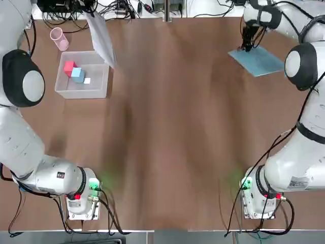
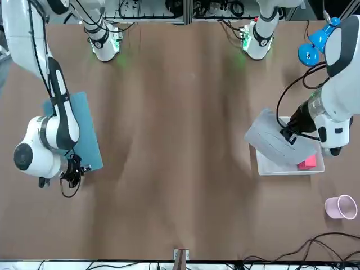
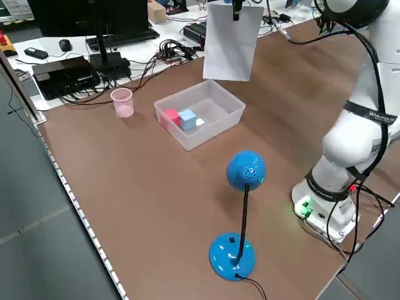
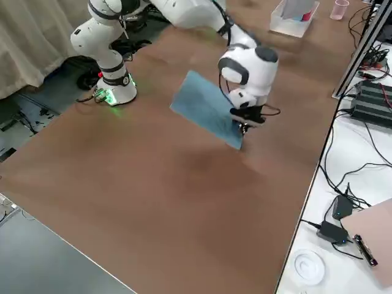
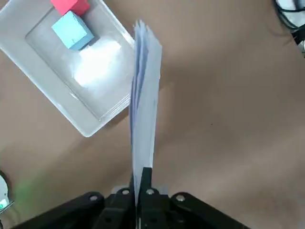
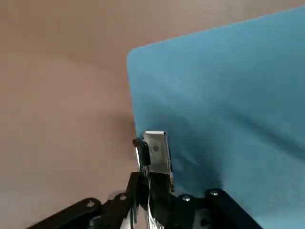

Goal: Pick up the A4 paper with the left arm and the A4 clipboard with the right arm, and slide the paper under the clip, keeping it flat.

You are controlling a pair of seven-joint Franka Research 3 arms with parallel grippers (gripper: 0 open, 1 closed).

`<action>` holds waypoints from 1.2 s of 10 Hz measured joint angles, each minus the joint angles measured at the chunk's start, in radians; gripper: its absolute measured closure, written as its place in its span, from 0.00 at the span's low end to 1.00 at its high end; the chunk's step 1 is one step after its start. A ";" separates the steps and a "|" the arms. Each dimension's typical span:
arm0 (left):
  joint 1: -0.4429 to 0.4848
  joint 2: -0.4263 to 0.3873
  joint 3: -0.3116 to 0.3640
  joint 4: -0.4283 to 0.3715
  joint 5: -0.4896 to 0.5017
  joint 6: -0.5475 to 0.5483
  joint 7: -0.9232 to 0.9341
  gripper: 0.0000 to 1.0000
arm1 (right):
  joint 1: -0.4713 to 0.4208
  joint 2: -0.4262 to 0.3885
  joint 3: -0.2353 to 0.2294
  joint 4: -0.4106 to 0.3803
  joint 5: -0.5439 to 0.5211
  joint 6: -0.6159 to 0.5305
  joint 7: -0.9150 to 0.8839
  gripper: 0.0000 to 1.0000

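Left end effector (image 5: 140,191): one, clenched on paper (image 5: 146,100), top view's upper left
Right end effector (image 6: 155,183): one, clenched on one clip (image 6: 157,151); one clipboard (image 1: 259,62), upper right
Blocks (image 1: 77,75): two, one bin (image 1: 94,93)

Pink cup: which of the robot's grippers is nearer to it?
Left. The left gripper holds the paper by the bin near the cup; the right gripper is across the table, at the clipboard.

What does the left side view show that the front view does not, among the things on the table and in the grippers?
Only the left side view: the blue block in the bin.
Only the front view: the clipboard, at the right gripper.
Both: the bin, the pink block, the cup, the paper and the blue lamp.
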 joint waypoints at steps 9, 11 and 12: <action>0.001 -0.001 0.042 0.014 0.000 0.001 -0.003 0.99 | 0.289 0.155 -0.003 0.368 -0.003 0.006 0.368 0.96; 0.002 -0.001 0.053 0.014 0.000 0.001 -0.012 0.99 | 0.410 0.223 -0.077 0.435 -0.004 0.009 0.427 0.96; 0.002 -0.001 0.052 0.014 -0.002 0.001 -0.031 0.99 | 0.491 0.254 -0.135 0.458 -0.004 0.013 0.467 0.96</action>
